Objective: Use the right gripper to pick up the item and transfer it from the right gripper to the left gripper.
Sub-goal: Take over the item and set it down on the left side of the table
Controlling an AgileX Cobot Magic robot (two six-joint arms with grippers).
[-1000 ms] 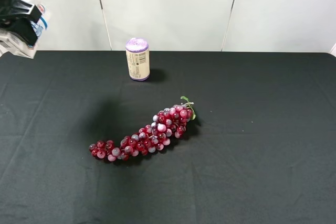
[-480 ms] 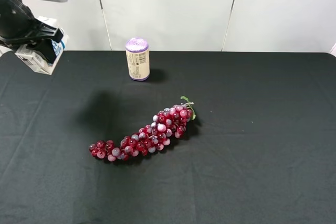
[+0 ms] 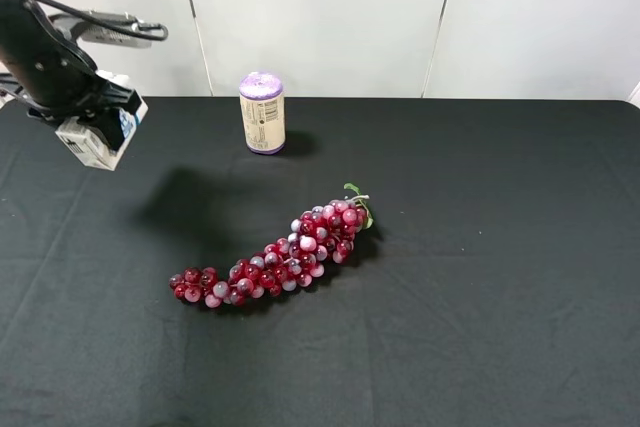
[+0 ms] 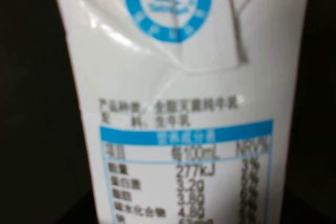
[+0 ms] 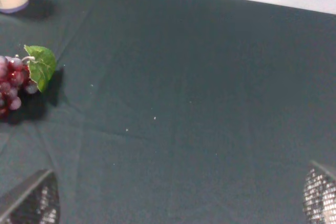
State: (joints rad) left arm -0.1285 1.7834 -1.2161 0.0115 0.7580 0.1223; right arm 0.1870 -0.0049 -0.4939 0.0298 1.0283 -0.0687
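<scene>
The item [image 3: 98, 137] sits pinched in the left gripper [image 3: 95, 119], hanging just beneath it above the table [image 3: 480, 277]. The right gripper [image 5: 181, 198] (fingers spread, nothing between them) is well apart from it.

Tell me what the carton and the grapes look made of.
The carton looks like coated paperboard: glossy white, with folded seams, creases and printed nutrition text. The grapes look like plastic, probably artificial: shiny red and pale beads with highlights and a stiff green leaf.
</scene>
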